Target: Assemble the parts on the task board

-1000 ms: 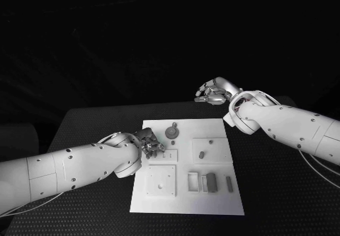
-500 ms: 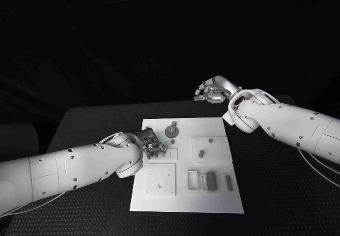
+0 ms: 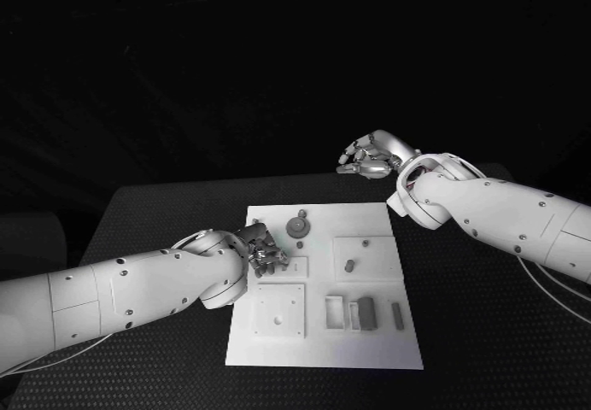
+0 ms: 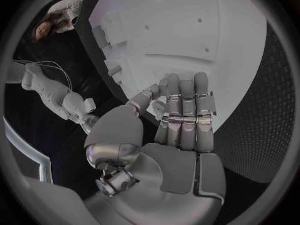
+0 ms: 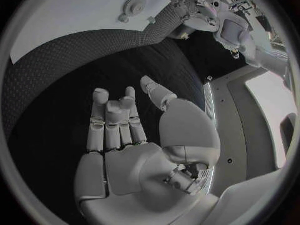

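Observation:
The white task board [image 3: 382,346] lies mid-table. On it are a round grey part [image 3: 298,228], a short grey piece [image 3: 350,267] on a raised square plate, and a grey block [image 3: 365,313] beside a slim grey piece [image 3: 398,317]. My left hand [image 3: 262,250] hovers over the board's left side, its fingers [image 4: 184,110] straight and close together, thumb bent in against them. Whether it pinches anything is unclear. My right hand [image 3: 370,160] hangs raised beyond the board's far right corner, its fingers [image 5: 112,120] loosely bent and the palm bare. The right wrist view also shows the board [image 5: 75,10] and round part [image 5: 133,6].
A square plate with small holes [image 3: 279,312] and an empty frame [image 3: 335,313] sit on the board's near half. The black table [image 3: 160,213] spreads on both sides of the board; its far edge runs just below my right hand.

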{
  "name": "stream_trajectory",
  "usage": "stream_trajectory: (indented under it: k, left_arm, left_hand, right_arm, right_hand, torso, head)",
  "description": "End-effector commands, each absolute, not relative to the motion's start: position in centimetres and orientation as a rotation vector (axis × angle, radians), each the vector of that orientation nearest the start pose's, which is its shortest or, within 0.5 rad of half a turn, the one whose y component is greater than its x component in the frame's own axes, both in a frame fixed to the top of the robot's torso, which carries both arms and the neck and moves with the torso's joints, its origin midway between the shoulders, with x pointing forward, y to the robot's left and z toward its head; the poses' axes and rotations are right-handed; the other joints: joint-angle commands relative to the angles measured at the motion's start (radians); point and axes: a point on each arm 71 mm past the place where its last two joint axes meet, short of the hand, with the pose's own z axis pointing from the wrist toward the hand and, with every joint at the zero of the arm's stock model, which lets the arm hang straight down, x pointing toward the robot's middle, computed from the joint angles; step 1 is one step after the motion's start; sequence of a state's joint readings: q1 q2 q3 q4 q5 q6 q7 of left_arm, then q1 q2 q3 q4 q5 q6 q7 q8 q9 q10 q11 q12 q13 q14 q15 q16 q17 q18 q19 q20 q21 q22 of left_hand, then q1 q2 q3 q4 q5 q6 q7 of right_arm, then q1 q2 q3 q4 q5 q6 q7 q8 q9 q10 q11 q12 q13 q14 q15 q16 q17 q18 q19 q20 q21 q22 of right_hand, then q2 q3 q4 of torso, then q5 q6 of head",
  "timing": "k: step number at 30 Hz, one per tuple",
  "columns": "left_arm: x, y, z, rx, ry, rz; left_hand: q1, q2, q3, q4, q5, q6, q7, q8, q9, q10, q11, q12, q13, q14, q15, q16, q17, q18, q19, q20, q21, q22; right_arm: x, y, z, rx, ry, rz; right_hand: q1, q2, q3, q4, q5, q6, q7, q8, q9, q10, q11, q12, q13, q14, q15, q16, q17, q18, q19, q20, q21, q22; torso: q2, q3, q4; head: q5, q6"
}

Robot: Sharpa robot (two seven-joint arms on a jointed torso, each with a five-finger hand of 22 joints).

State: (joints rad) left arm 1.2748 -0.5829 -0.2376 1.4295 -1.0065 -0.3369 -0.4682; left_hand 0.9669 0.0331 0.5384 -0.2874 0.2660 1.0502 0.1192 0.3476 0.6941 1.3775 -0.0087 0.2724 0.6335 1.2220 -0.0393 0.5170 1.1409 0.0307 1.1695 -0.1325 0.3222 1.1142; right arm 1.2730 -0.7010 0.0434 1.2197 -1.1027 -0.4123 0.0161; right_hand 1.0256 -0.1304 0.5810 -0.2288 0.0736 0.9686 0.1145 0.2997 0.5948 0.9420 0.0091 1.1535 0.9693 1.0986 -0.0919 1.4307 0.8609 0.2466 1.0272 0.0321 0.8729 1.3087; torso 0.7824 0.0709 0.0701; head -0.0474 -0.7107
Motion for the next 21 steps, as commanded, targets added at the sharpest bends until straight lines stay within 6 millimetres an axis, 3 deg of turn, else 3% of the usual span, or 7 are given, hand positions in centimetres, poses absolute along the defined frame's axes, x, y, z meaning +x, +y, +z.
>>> stream_trajectory:
  k: [1,21]
  left_arm:
    - [48.20,12.39,-24.36,-0.280,2.080,-0.528]
    - [48.16,12.90,-24.46,-0.286,2.093,-0.520]
  left_hand:
    - [0.003,0.007,0.004,-0.002,0.006,0.068,-0.059,-0.003,0.005,-0.003,-0.008,0.004,0.002,0.007,-0.004,0.004,0.001,0.014,-0.001,-0.008,0.004,0.003]
    - [0.001,0.006,0.005,-0.003,0.017,0.072,-0.060,-0.006,0.009,-0.003,-0.010,0.010,0.008,0.006,-0.005,0.013,0.003,0.014,0.000,-0.009,0.006,0.012]
  right_arm:
    - [56.08,-22.40,-12.86,0.222,1.478,0.766]
    - [56.10,-22.42,-12.88,0.221,1.481,0.765]
  right_hand:
    - [-0.003,-0.002,-0.006,0.000,0.005,0.000,0.005,-0.003,-0.001,-0.004,0.002,-0.002,-0.001,-0.006,-0.001,-0.004,-0.002,0.015,-0.005,0.001,-0.004,0.014]
    - [-0.003,-0.001,-0.007,0.000,0.005,0.000,0.005,-0.003,-0.001,-0.004,0.002,-0.002,-0.002,-0.007,-0.001,-0.004,-0.002,0.015,-0.005,0.001,-0.004,0.014]
  torso:
    - [0.000,-0.0005,0.0003]
    - [0.000,0.0000,0.0000]
  head:
    - [0.000,-0.002]
    - [0.001,-0.008]
